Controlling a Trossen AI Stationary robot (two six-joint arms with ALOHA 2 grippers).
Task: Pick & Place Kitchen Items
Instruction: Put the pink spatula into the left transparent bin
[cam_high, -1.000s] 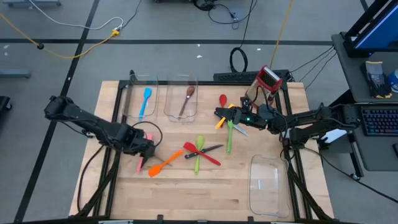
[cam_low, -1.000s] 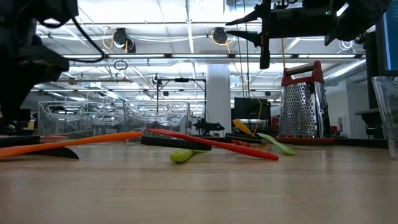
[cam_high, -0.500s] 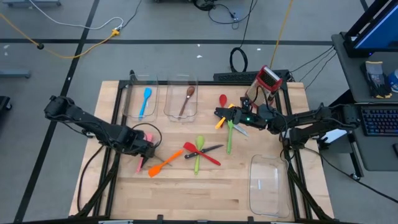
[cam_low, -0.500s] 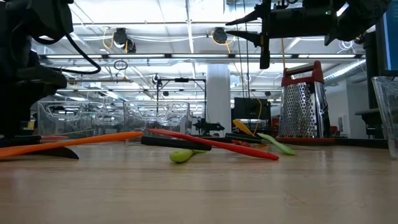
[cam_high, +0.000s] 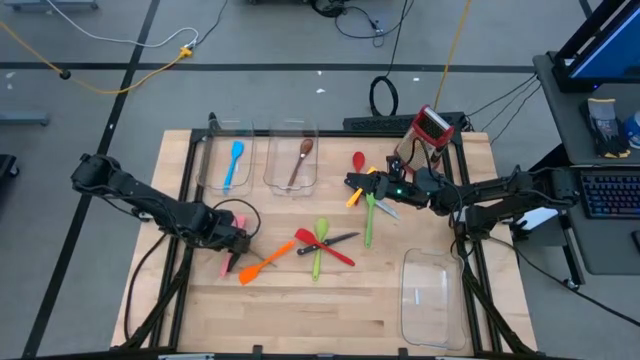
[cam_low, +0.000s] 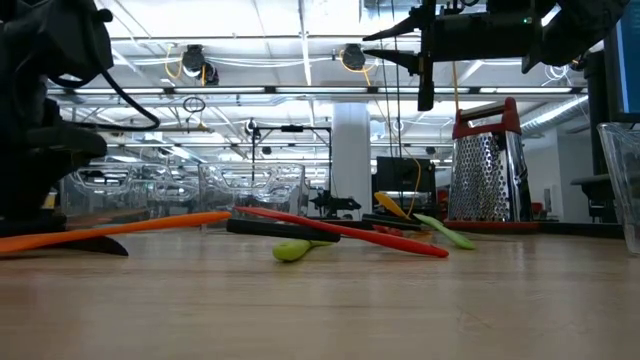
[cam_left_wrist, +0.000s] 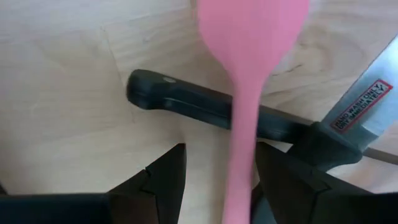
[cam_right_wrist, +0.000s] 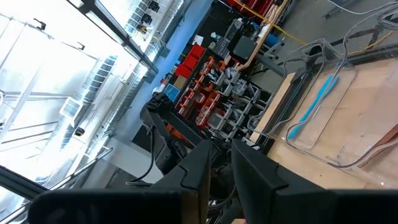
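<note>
A pink spatula (cam_left_wrist: 252, 25) lies on the table, its handle crossing the black handle of a steel knife (cam_left_wrist: 186, 102). My left gripper (cam_left_wrist: 221, 152) points down over them, open, with one finger on each side of the pink handle (cam_left_wrist: 242, 155). In the high view it is at the table's left (cam_high: 232, 243), beside an orange spatula (cam_high: 262, 267). My right gripper (cam_high: 352, 182) hangs high and level over the middle of the table, shut on nothing. Red and green utensils (cam_high: 322, 245) and a second knife lie between the arms. My left gripper's fingers come from above, across the pink spatula's handle, which lies flat on the knife and the table. The handle runs close along one finger (cam_left_wrist: 280, 180). Whether that finger touches it, I cannot tell.
At the far side two clear bins hold a blue spatula (cam_high: 234, 160) and a wooden spoon (cam_high: 300, 160). A red spoon (cam_high: 358, 160), a green spatula (cam_high: 368, 215) and a box grater (cam_high: 432, 125) stand farther right. Another clear bin (cam_high: 425, 295) sits near the right front.
My left gripper has sunk toward the pink spatula and the knife, still pointing down, its fingers the same width apart. No utensil has moved.
</note>
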